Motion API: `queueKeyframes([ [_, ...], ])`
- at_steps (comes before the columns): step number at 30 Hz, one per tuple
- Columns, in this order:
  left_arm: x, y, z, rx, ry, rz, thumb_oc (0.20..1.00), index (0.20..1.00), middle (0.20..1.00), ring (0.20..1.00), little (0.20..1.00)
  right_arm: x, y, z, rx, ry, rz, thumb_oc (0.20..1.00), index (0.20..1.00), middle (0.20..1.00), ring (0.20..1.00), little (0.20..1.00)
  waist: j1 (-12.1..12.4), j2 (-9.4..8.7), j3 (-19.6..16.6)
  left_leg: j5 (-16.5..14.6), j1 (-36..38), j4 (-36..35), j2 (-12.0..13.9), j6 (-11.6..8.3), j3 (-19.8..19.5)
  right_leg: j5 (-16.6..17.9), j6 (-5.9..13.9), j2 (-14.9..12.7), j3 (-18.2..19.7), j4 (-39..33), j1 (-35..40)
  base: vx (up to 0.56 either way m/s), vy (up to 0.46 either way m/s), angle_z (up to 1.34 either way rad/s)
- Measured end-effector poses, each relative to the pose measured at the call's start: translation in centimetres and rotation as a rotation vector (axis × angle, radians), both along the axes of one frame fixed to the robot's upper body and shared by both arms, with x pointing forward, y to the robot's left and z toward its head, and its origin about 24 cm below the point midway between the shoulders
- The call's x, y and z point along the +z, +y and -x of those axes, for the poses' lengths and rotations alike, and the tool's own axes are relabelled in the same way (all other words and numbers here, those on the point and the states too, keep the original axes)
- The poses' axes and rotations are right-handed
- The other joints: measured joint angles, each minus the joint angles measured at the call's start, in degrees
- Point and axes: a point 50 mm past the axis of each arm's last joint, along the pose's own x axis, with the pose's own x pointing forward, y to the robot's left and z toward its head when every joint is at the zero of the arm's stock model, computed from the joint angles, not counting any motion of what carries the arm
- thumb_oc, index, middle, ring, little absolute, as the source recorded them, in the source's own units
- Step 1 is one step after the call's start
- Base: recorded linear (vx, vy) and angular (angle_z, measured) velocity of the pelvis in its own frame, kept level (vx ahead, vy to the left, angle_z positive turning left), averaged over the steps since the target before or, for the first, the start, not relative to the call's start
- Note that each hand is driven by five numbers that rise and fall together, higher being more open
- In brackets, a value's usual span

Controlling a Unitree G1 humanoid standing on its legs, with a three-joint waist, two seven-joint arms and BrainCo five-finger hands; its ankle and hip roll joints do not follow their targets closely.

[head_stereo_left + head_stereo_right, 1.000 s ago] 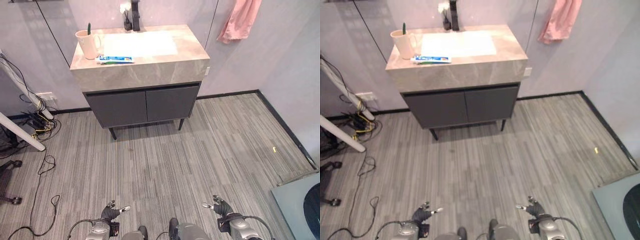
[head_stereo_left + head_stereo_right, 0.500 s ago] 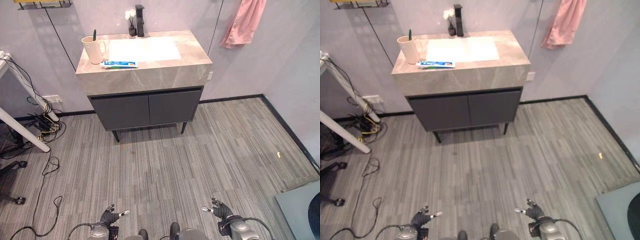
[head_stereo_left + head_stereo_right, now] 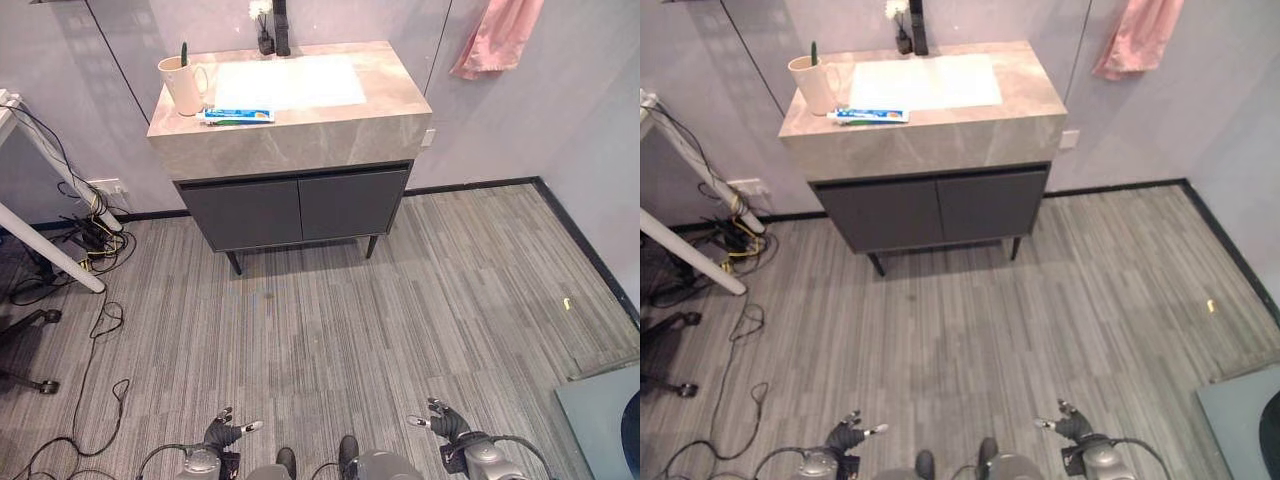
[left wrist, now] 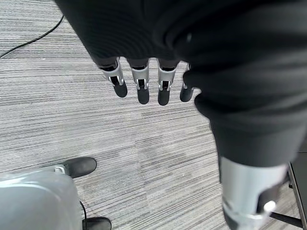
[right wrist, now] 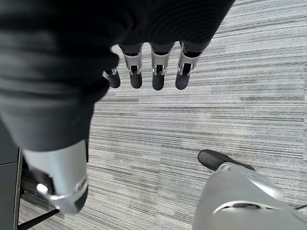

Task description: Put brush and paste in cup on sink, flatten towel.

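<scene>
Clearly the main risk lies in the distance: the robot stands well back on the floor (image 3: 330,320) from the counter (image 3: 290,125), so any reach begun from this spot would fall short. Once closer, a careless approach could knock the cup (image 3: 183,86), which sits near the counter's left front corner beside the sink basin (image 3: 288,82). A green brush (image 3: 184,54) already stands in that cup, while the paste tube (image 3: 238,116) lies flat just to the right of it, near the front edge, where a clumsy pinch could push it off onto the floor. The pink towel (image 3: 498,38) hangs bunched on the wall to the right of the counter, apart from it, and a one-sided tug might pull it down instead of flattening it. Both hands hang low by the robot's sides, the left hand (image 4: 144,81) and the right hand (image 5: 148,72) each with fingers straight and relaxed, holding nothing, pointing over bare floor.
</scene>
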Motion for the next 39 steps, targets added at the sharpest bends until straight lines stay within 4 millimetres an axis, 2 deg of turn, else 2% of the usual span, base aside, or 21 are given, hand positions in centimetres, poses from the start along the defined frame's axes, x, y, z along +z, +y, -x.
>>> queueKeyframes([
  [8,0.5,-0.1,-1.3,-0.011,-0.031,-0.001,1.0,1.0,1.0,1.0,1.0,0.1,-0.6,0.1,-0.003,0.004,0.016,1.0,1.0,1.0,1.0,1.0,-0.1,0.73,0.7,0.8,-1.0,-1.1,0.4,-1.17,-1.5,-1.0,-0.89,0.2,-1.4,1.3,-1.3,0.02,-0.055,0.09],
  [11,0.4,-0.1,-1.2,-0.013,-0.023,-0.004,1.0,1.0,1.0,1.0,1.0,-0.5,-1.3,1.5,-0.023,0.062,0.035,1.0,1.0,1.0,1.0,1.0,-0.4,1.44,1.1,1.7,-0.8,-2.7,1.1,-1.81,-1.7,-1.6,-1.82,0.7,-2.1,1.7,-2.0,0.05,-0.121,0.09],
  [14,0.7,-0.2,-2.1,-0.018,-0.041,-0.004,1.0,1.0,1.0,1.0,1.0,-0.6,-1.7,1.9,-0.014,0.082,0.056,1.0,1.0,1.0,1.0,1.0,-0.7,1.25,1.6,2.7,-1.3,-1.5,1.8,-3.34,-1.6,-1.9,-2.32,1.5,-2.5,0.8,-1.9,0.01,-0.116,0.06],
  [16,1.7,-0.5,-3.9,-0.027,-0.109,0.005,1.0,1.0,1.0,1.0,1.0,-0.4,-1.5,1.2,-0.005,0.065,0.056,1.0,1.0,1.0,1.0,1.0,-1.3,-0.07,3.3,3.0,-5.7,6.2,0.9,-3.86,-1.6,-2.5,-2.99,0.8,-2.3,0.9,-2.2,0.02,-0.052,0.13],
  [17,2.2,-0.8,-4.7,-0.039,-0.149,0.012,1.0,1.0,1.0,1.0,1.0,-0.3,-1.5,1.0,0.009,0.063,0.061,1.0,1.0,1.0,1.0,1.0,-1.0,-0.7,4.4,3.2,-7.9,10.5,0.6,-4.09,-1.5,-2.0,-3.52,0.5,-2.0,0.7,-1.9,0.03,-0.016,-0.03],
  [18,2.4,-1.3,-5.2,-0.055,-0.17,0.022,1.0,1.0,1.0,1.0,1.0,-0.3,-1.6,1.0,0.016,0.064,0.067,1.0,1.0,1.0,1.0,1.0,-0.5,-0.94,5.0,3.0,-9.3,11.9,0.9,-3.92,-1.4,-1.7,-4.05,0.4,-2.2,0.3,-1.5,0.05,0.01,-0.04],
  [21,3.0,-2.0,-6.4,-0.091,-0.2,0.025,1.0,1.0,1.0,1.0,1.0,-0.4,-2.0,1.5,-0.004,0.081,0.094,1.0,1.0,1.0,1.0,1.0,-1.3,-1.04,6.5,3.1,-11.4,7.0,1.1,-4.03,-1.5,-0.6,-4.28,0.8,-4.3,-2.8,0.4,0.14,0.048,0.3],
  [24,3.4,-2.0,-6.8,-0.08,-0.228,0.03,1.0,1.0,1.0,1.0,1.0,-0.4,-2.3,1.4,-0.005,0.088,0.114,1.0,1.0,1.0,1.0,1.0,-1.1,-0.95,6.9,5.6,-15.1,-1.0,1.5,-5.21,-1.4,1.0,-2.06,2.6,-3.4,-8.0,1.6,0.27,0.054,0.01],
  [26,2.3,-1.6,-4.8,-0.061,-0.168,0.029,1.0,1.0,1.0,1.0,1.0,-0.2,-2.2,0.8,-0.002,0.078,0.125,1.0,1.0,1.0,1.0,1.0,0.8,-1.12,7.2,8.1,-15.1,-8.3,3.0,-5.23,-1.1,3.1,-1.59,5.2,0.3,-13.9,6.7,0.31,0.085,-0.85],
  [28,1.6,-1.1,-3.4,-0.034,-0.122,0.019,1.0,1.0,1.0,1.0,1.0,-0.2,-2.1,0.6,0.002,0.074,0.125,1.0,1.0,1.0,1.0,1.0,0.8,-0.98,7.2,8.6,-15.6,-10.9,4.4,-5.51,1.4,3.1,-1.86,7.0,1.7,-16.1,10.3,0.33,0.158,-0.65],
  [30,1.5,-0.7,-3.1,-0.003,-0.117,0.021,1.0,1.0,1.0,1.0,1.0,-0.3,-2.2,0.9,-0.003,0.085,0.129,1.0,1.0,1.0,1.0,1.0,1.0,-1.26,7.0,9.5,-16.2,-10.6,4.8,-4.34,4.7,3.1,-2.25,7.9,3.2,-17.7,12.5,0.25,0.153,-0.41],
  [33,1.4,-0.3,-2.9,0.023,-0.112,0.02,1.0,1.0,1.0,1.0,1.0,-0.5,-2.5,1.6,-0.015,0.114,0.137,1.0,1.0,1.0,1.0,1.0,1.2,-2.2,5.6,13.1,-16.1,-7.6,2.0,0.85,5.0,2.5,-1.44,7.2,5.5,-17.6,14.5,0.32,0.26,-0.46],
  [34,1.5,-0.2,-3.1,0.021,-0.117,0.016,1.0,1.0,1.0,1.0,1.0,-0.5,-2.6,1.7,-0.027,0.114,0.132,1.0,1.0,1.0,1.0,1.0,1.2,-2.8,5.2,13.2,-15.8,-5.5,0.4,1.32,5.5,1.6,-0.01,6.3,6.2,-17.6,15.9,0.26,0.26,-0.27],
  [35,1.7,-0.2,-3.3,0.018,-0.126,0.017,1.0,1.0,1.0,1.0,1.0,-0.9,-2.7,2.8,-0.037,0.147,0.132,1.0,1.0,1.0,1.0,1.0,1.0,-2.79,3.3,13.3,-16.1,-4.2,-1.1,4.0,7.9,1.1,0.84,5.9,7.2,-16.7,16.6,0.32,0.346,-0.25],
  [36,1.8,0.2,-3.4,0.012,-0.129,0.003,1.0,1.0,1.0,1.0,1.0,-1.3,-2.0,3.6,-0.027,0.166,0.116,1.0,1.0,1.0,1.0,1.0,0.6,-3.1,2.0,13.4,-14.7,-3.6,-2.1,6.38,8.3,-1.1,3.96,5.6,7.4,-13.4,17.3,0.37,0.432,-0.07],
  [38,2.7,0.8,-4.5,-0.043,-0.174,-0.028,1.0,1.0,1.0,1.0,1.0,-1.6,-0.7,3.6,0.048,0.172,0.102,1.0,1.0,1.0,1.0,1.0,0.0,-3.79,1.6,11.3,-11.7,-4.3,-2.6,9.67,7.8,-1.5,6.02,4.9,8.4,-3.9,14.8,0.24,0.294,0.08],
  [39,3.1,1.2,-4.9,-0.057,-0.19,-0.039,1.0,1.0,1.0,1.0,1.0,-1.7,-0.3,3.6,0.08,0.174,0.095,1.0,1.0,1.0,1.0,1.0,-0.1,-4.16,1.2,10.1,-10.9,-3.4,-2.9,9.7,7.9,-1.9,6.73,4.4,8.1,0.9,13.8,0.15,0.184,0.05],
])
